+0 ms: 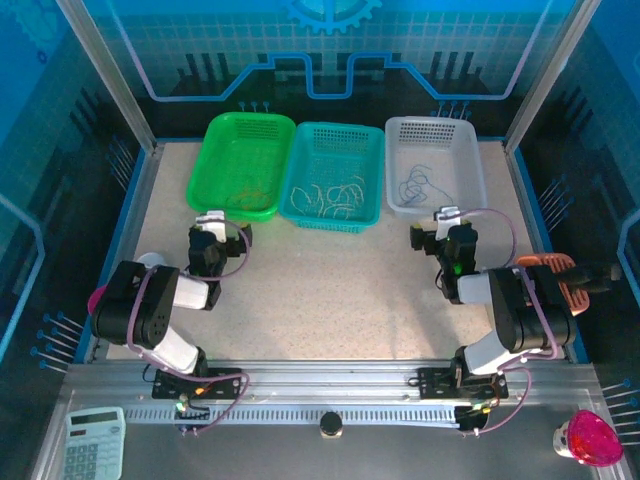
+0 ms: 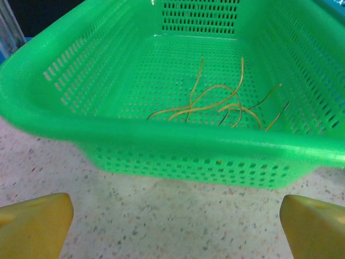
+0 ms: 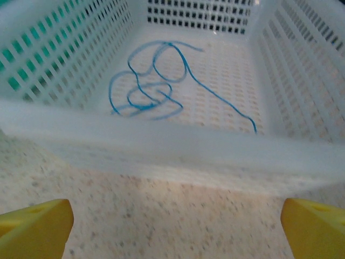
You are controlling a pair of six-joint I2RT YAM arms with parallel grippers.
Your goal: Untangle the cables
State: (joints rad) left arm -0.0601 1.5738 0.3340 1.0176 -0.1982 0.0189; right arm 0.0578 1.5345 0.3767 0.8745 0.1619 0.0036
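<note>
Three colours lie apart: yellow-tan cables (image 2: pixel 215 105) in the green basket (image 2: pixel 161 137), whitish cables (image 1: pixel 328 197) in the teal basket (image 1: pixel 340 128), a looped blue cable (image 3: pixel 156 89) in the white basket (image 3: pixel 161 143). The left gripper (image 2: pixel 175 224) and right gripper (image 3: pixel 175 224) hover empty, fingers spread, facing their baskets — likely poised to reach in.

Open table (image 2: pixel 135 205) lay between the wide-spread jaws of the left gripper (image 2: pixel 175 229); just ahead of them the green basket (image 2: pixel 178 145) walled off the yellow-tan cables (image 2: pixel 215 103). Ahead of the right gripper (image 3: pixel 175 229), jaws equally parted, the white basket (image 3: pixel 161 145) stood before the blue cable (image 3: pixel 148 105), reachable only from above.
</note>
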